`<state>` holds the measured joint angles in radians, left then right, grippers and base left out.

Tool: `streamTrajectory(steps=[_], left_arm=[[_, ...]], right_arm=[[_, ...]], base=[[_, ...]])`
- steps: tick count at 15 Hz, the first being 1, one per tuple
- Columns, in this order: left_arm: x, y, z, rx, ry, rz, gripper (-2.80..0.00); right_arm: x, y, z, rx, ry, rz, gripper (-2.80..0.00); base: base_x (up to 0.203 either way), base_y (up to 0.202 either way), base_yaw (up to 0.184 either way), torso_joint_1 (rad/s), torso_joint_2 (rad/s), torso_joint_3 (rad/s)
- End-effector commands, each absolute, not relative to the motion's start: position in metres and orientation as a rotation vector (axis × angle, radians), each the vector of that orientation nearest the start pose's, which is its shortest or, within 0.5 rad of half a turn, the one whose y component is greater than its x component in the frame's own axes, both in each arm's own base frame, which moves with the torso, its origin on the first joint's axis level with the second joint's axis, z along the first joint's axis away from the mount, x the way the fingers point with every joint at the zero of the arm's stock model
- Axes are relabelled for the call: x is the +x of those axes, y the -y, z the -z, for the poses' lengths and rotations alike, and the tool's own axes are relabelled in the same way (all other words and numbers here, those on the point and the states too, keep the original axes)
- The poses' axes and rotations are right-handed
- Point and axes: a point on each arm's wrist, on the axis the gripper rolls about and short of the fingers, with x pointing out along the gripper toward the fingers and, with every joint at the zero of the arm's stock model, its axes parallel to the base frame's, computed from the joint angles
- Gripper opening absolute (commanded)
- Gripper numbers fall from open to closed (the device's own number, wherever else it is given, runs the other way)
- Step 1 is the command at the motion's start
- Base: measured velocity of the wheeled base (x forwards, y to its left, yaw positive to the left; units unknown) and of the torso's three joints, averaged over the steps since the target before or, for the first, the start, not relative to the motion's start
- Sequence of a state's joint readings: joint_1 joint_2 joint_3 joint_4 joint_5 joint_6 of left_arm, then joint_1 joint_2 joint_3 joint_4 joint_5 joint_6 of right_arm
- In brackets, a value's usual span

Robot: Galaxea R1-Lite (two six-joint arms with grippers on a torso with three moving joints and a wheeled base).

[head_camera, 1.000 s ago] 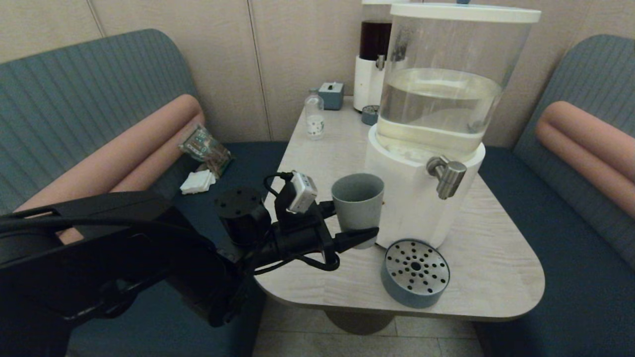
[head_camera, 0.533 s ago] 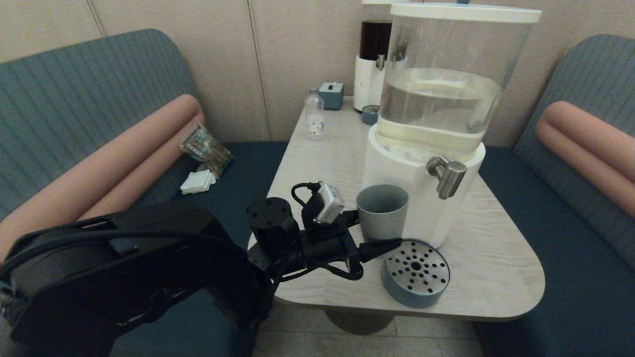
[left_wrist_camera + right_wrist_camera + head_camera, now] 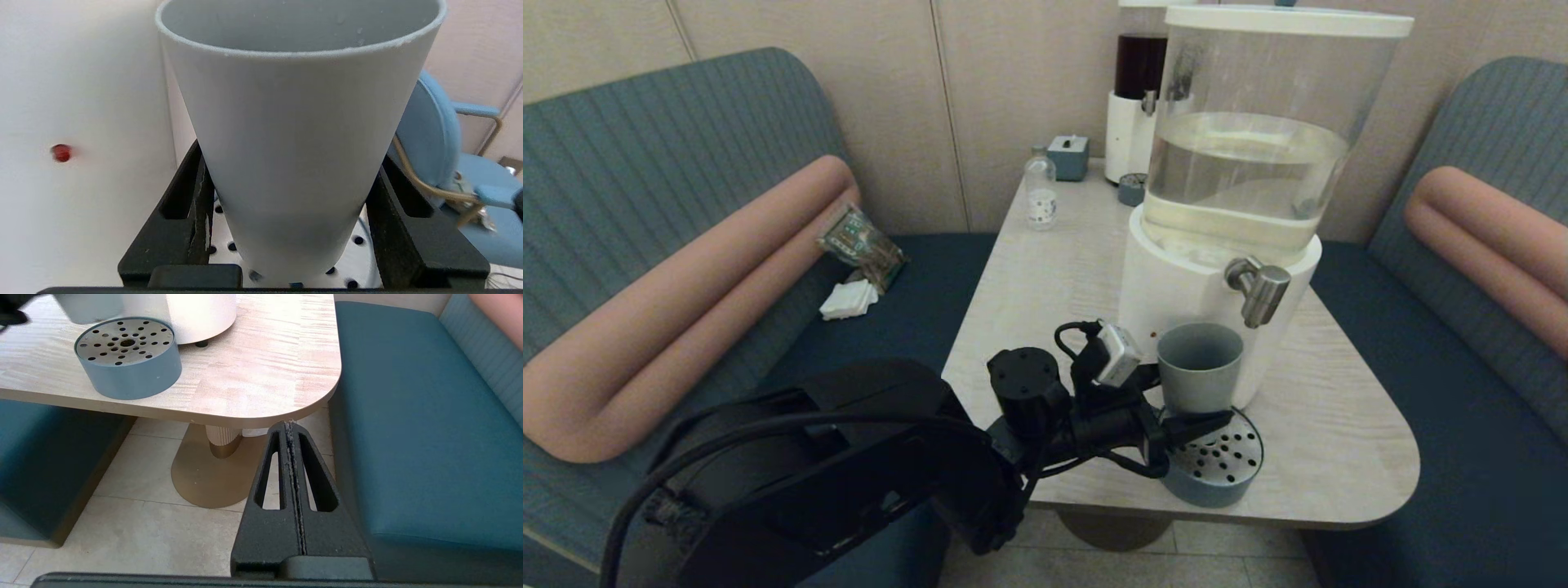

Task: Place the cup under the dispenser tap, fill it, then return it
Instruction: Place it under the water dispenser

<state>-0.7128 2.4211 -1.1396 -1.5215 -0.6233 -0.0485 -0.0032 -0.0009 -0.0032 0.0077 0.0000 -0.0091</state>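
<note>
My left gripper pinches the cup low down between its black jaws. The cup is smooth, grey-blue and wider at the top. It hangs over the round drip tray with its holed metal top, just left of the shiny steel dispenser tap. Two dispensers stand on the pale wooden surface. My right gripper waits below, jaws pressed together.

A small clear bottle stands upright on the table.
</note>
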Motion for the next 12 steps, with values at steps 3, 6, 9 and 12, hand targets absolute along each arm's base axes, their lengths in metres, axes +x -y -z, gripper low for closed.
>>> streamTrajectory(steps=[3, 6, 9, 12], left_arm=[[0.337, 0.313, -0.054, -0.060, 0.230, 1.325, -2.80], [0.343, 0.318, -0.041, -0.061, 0.223, 1.324, -2.80], [0.348, 0.322, -0.037, -0.064, 0.235, 1.324, -2.80], [0.349, 0.324, -0.031, -0.062, 0.234, 1.325, -2.80]], right_arm=[[-0.023, 0.000, -0.076, -0.011, -0.005, 0.003, -2.80], [-0.023, 0.000, -0.076, -0.011, -0.005, 0.003, -2.80], [-0.023, 0.000, -0.076, -0.009, -0.005, 0.004, -2.80], [-0.023, 0.000, -0.076, -0.010, -0.005, 0.003, -2.80]], base=[[0.000, 0.000, 0.000, 0.000, 0.00, 0.000], [0.000, 0.000, 0.000, 0.000, 0.00, 0.000], [0.000, 0.000, 0.000, 0.000, 0.00, 0.000], [0.000, 0.000, 0.000, 0.000, 0.00, 0.000]])
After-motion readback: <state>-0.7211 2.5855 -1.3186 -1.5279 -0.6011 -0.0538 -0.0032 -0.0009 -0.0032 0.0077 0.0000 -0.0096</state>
